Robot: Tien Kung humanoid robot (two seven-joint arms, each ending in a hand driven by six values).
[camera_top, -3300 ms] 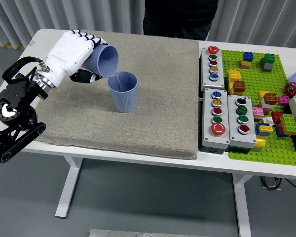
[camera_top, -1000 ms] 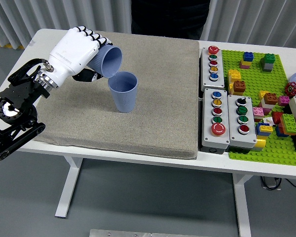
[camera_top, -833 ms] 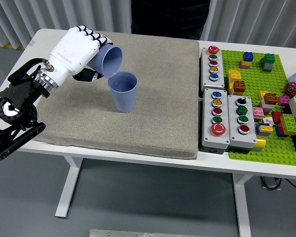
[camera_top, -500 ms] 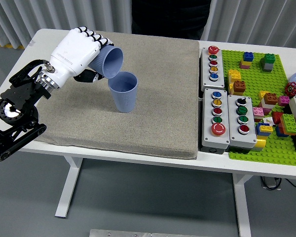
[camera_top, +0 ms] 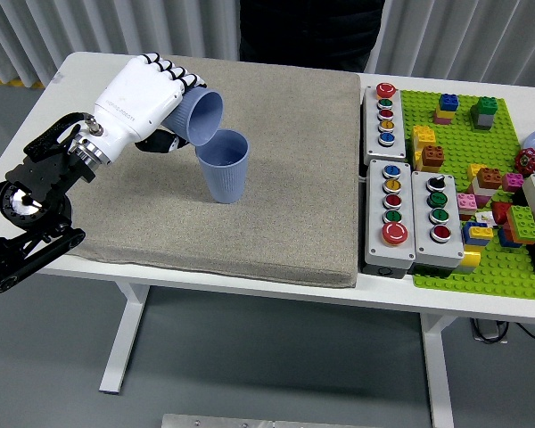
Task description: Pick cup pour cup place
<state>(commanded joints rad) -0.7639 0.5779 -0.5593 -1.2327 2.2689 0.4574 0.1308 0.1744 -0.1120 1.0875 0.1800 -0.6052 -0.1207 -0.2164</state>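
Observation:
My left hand (camera_top: 152, 94), white with black-tipped fingers, is shut on a blue cup (camera_top: 199, 116). That cup is tipped on its side, mouth facing right and down, just above and left of the rim of a second blue cup (camera_top: 223, 166). The second cup stands upright on the grey mat (camera_top: 250, 214). I cannot see what is inside it. No stream runs between the cups. My right hand is out of view.
Grey button boxes (camera_top: 385, 111) (camera_top: 412, 218) line the mat's right side. A green baseplate (camera_top: 481, 178) with several coloured bricks lies farther right. A person in dark clothes (camera_top: 308, 31) stands at the far edge.
The pouring stream seen 3.3 s ago has stopped. Over the last second my left hand has shifted slightly right and down with the tilted cup.

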